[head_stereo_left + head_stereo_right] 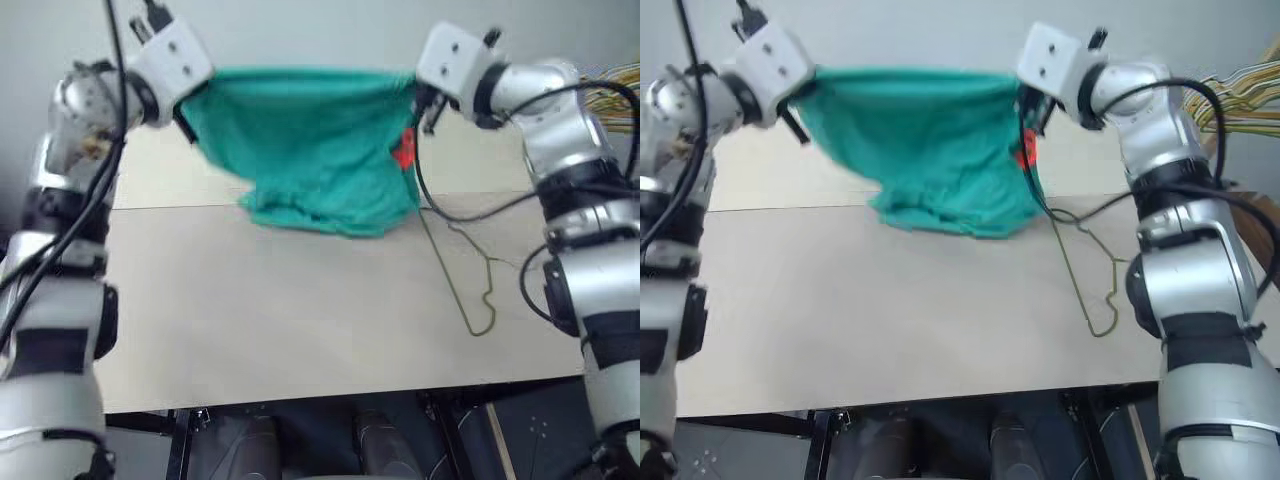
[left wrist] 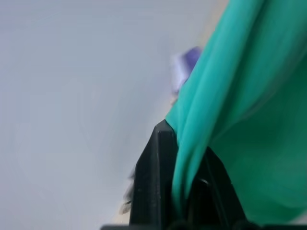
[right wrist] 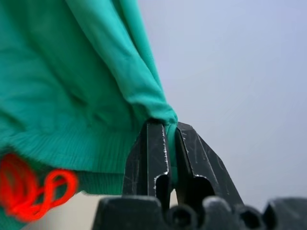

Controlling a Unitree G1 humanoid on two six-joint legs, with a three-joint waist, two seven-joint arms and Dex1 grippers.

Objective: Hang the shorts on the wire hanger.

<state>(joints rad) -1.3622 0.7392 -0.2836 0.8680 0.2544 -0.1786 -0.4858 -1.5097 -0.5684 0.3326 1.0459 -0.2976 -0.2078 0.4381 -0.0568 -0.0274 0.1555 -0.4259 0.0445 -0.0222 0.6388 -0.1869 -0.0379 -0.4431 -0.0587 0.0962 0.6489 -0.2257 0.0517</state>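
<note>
The teal-green shorts (image 1: 310, 140) hang stretched between my two raised grippers, and their lower edge is bunched on the table (image 1: 250, 330). My left gripper (image 1: 188, 125) is shut on the shorts' left top corner; the cloth runs between its fingers (image 2: 156, 158). My right gripper (image 3: 168, 127) is shut on the right top corner (image 1: 425, 112), just above the orange drawstring (image 1: 404, 150). The thin wire hanger (image 1: 455, 270) lies flat on the table at the right, its hook (image 1: 487, 310) toward the right. Its far end is hidden behind the shorts.
A bunch of yellow and white hangers (image 1: 615, 90) sticks in at the far right edge. A black cable (image 1: 470, 210) from my right arm droops over the table near the wire hanger. A blurred purple object (image 2: 187, 67) lies beyond the shorts.
</note>
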